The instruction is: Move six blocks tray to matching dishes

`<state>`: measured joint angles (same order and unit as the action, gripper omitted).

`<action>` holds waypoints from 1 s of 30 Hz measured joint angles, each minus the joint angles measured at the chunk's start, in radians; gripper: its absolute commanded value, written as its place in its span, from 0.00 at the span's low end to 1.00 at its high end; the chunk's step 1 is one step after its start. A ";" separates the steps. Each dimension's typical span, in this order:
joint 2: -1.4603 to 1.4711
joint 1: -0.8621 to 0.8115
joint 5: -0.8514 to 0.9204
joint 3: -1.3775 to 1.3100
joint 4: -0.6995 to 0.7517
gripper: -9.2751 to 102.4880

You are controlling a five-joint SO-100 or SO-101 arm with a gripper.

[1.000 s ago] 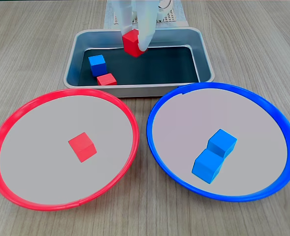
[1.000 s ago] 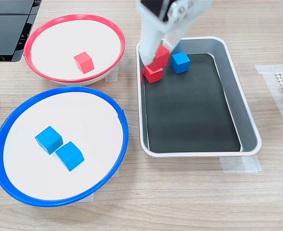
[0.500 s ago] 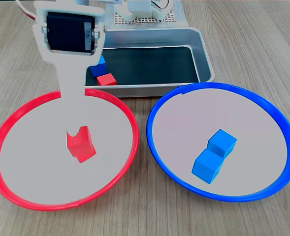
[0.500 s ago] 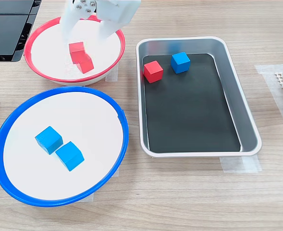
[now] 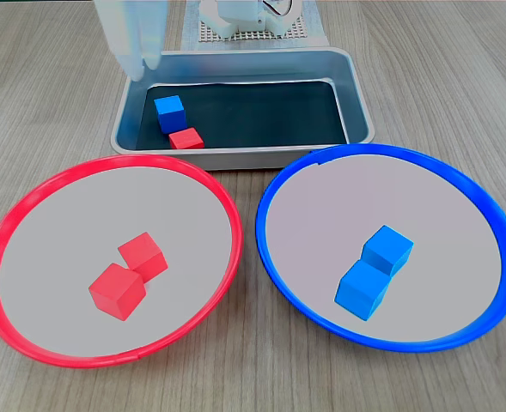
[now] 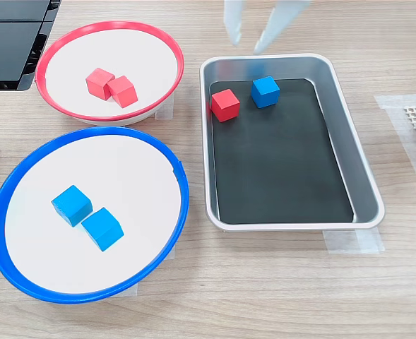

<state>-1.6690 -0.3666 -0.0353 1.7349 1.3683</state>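
Two matte red cubes [image 5: 131,273] touch in the red-rimmed dish [image 5: 29,206]; two blue cubes [image 5: 373,270] touch in the blue-rimmed dish [image 5: 493,215]. One red cube [image 6: 224,104] and one blue cube [image 6: 265,91] sit in the shiny metal tray [image 6: 363,183]. The white pincer [image 6: 246,44] hangs spread, empty, above the woodgrain tabletop [image 6: 264,282].

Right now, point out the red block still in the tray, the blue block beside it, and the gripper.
red block [image 6: 225,104], a fixed view, top face.
blue block [image 6: 265,91], same fixed view, top face.
gripper [image 6: 246,41], same fixed view, midway between its open fingertips.
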 measured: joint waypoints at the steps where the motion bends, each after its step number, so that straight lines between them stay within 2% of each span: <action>1: -0.003 0.002 -0.028 0.044 -0.029 0.19; 7: -0.003 0.032 -0.272 0.123 -0.141 0.25; 18: 0.006 0.121 -0.588 0.138 -0.170 0.24; 23: 0.031 0.112 -0.646 0.149 -0.242 0.25; 30: 0.104 0.101 -0.661 0.149 -0.272 0.24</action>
<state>-1.5647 -0.2654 -0.6964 1.8837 1.0968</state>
